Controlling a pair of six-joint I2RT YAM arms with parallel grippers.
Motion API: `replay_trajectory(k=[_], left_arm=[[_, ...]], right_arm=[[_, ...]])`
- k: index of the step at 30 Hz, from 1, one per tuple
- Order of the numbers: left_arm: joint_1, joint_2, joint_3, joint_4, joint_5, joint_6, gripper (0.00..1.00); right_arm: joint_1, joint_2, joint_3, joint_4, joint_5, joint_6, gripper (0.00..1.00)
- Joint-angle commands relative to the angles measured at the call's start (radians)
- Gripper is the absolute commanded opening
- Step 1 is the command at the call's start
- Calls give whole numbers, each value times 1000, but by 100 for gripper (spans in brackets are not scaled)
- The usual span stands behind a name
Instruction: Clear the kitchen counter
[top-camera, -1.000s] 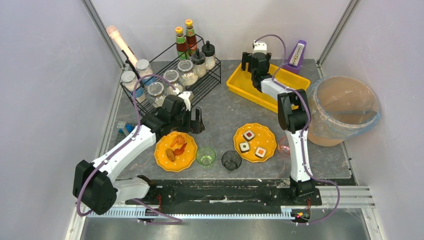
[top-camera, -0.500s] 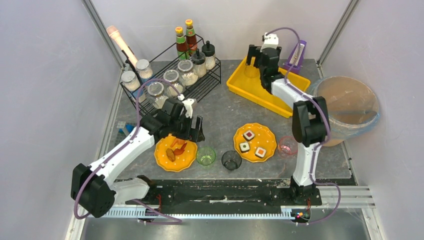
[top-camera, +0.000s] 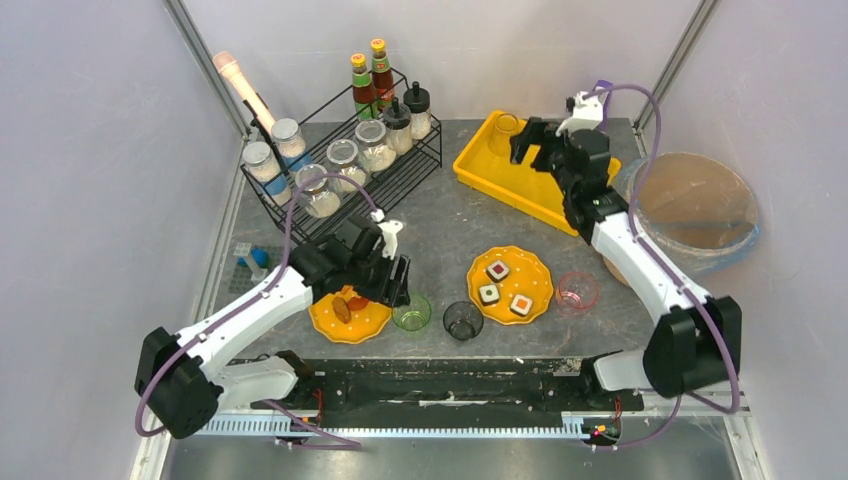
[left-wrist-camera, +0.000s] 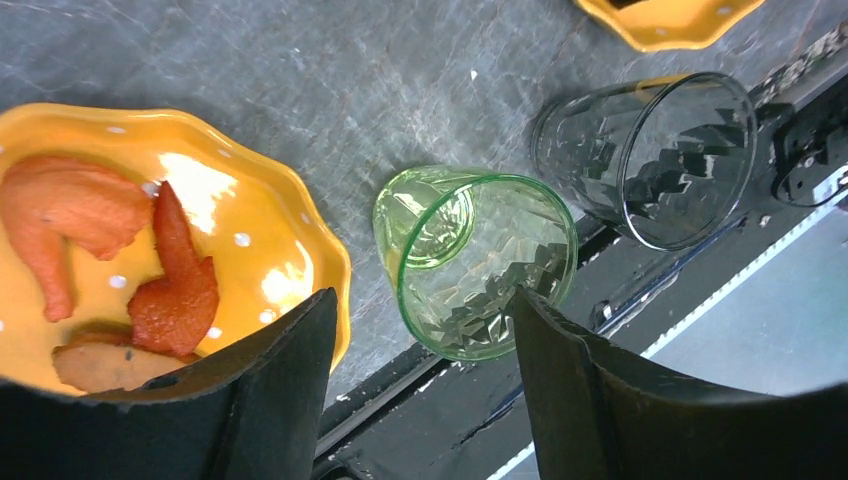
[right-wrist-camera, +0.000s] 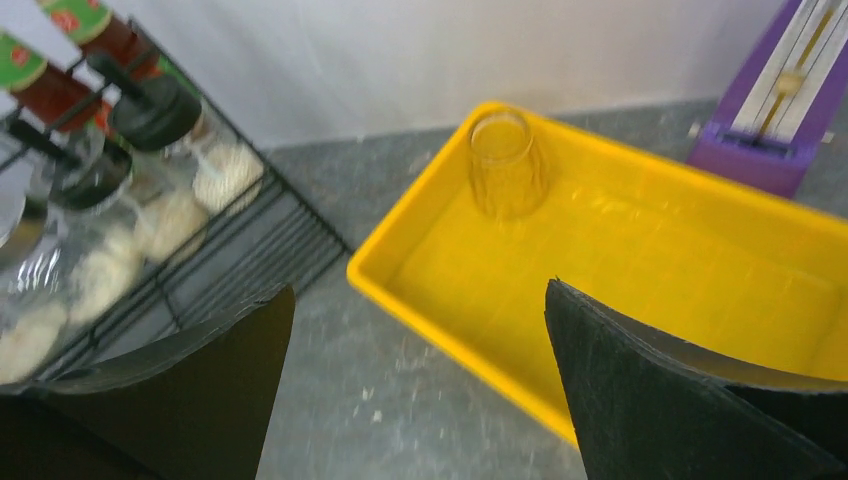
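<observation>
The kitchen counter (top-camera: 450, 215) is a dark-grey stone-look top. On its near part stand an orange plate of fried food (top-camera: 345, 315), a green glass (top-camera: 411, 313), a dark glass (top-camera: 462, 320), an orange plate with three sushi pieces (top-camera: 510, 283) and a pink glass (top-camera: 577, 292). My left gripper (top-camera: 395, 280) is open and empty just above the green glass (left-wrist-camera: 480, 265), beside the food plate (left-wrist-camera: 270, 250). My right gripper (top-camera: 527, 145) is open and empty over the yellow tray (top-camera: 500, 180). A clear glass (right-wrist-camera: 503, 160) stands upside down in the tray's far corner.
A black wire rack (top-camera: 400, 180) with jars and sauce bottles stands at the back left. A lined bin (top-camera: 690, 215) stands at the right. A purple metronome (right-wrist-camera: 780, 110) stands behind the tray. The dark glass (left-wrist-camera: 650, 155) is right of the green one, near the front rail.
My right gripper has pulled back to the right, away from the clear glass, which stays in the tray. My left gripper has moved nearer, from the rack side to the green glass.
</observation>
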Motion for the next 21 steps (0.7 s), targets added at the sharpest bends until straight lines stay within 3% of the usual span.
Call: replay_trajectory(k=[1, 9, 15, 21], left_arm=[[-50, 57, -7, 15, -31, -39, 68], [-88, 112, -52, 73, -61, -67, 37], [-90, 74, -27, 65, -123, -102, 3], [-69, -17, 57, 42, -215, -124, 2]], right_arm=[[14, -130, -124, -83, -67, 52, 98], [14, -313, -302, -130, -155, 110, 98], [15, -376, -406, -68, -260, 210, 98], [21, -378, -452, 9, -336, 292, 98]])
